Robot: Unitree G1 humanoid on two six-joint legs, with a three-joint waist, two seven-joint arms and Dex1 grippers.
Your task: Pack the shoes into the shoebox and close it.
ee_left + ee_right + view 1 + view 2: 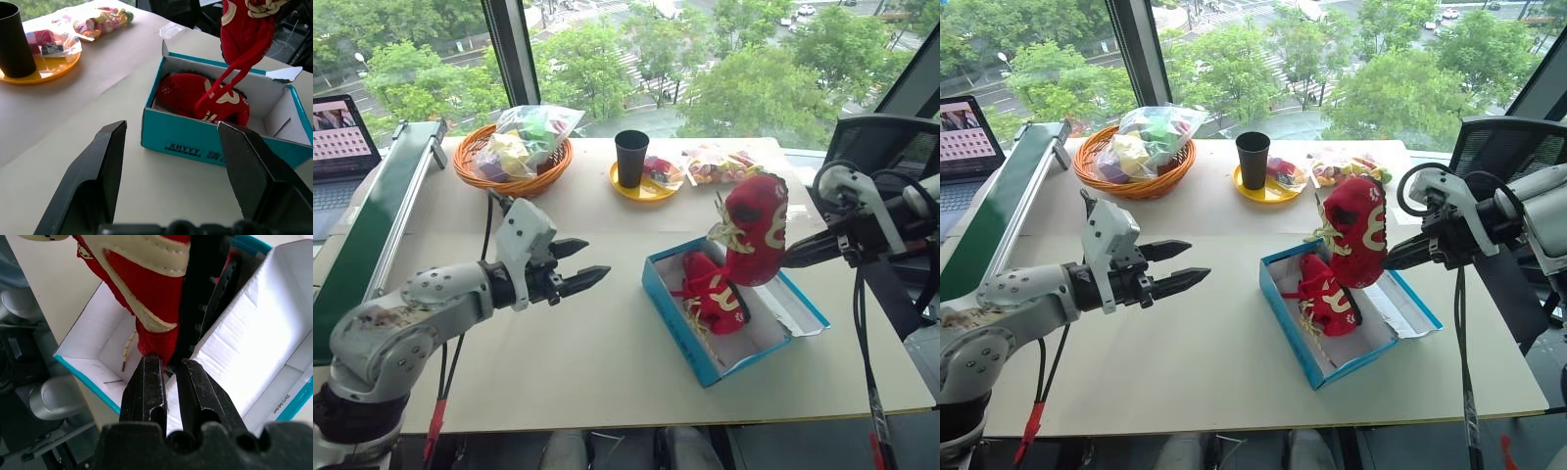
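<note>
The blue shoebox (677, 318) stands open on the table, right of centre, its white inside showing. One red embroidered shoe (715, 294) lies inside it. The other shoe (756, 227) hangs upright over the box's far end, pinched at its edge by my right gripper (795, 257), which comes in from the right. In the right wrist view the gripper (168, 363) is shut on the red fabric of that shoe (151, 293). My left gripper (594, 261) hovers open and holding nothing above the table left of the box, pointing at the box (181, 142).
At the back of the table are a wicker basket (514, 162) of bagged items, a black cup (631, 157) on a yellow plate and a bag of sweets (720, 164). A green ramp (382, 225) and a laptop (337, 137) stand at the left, a black chair (891, 147) at the right.
</note>
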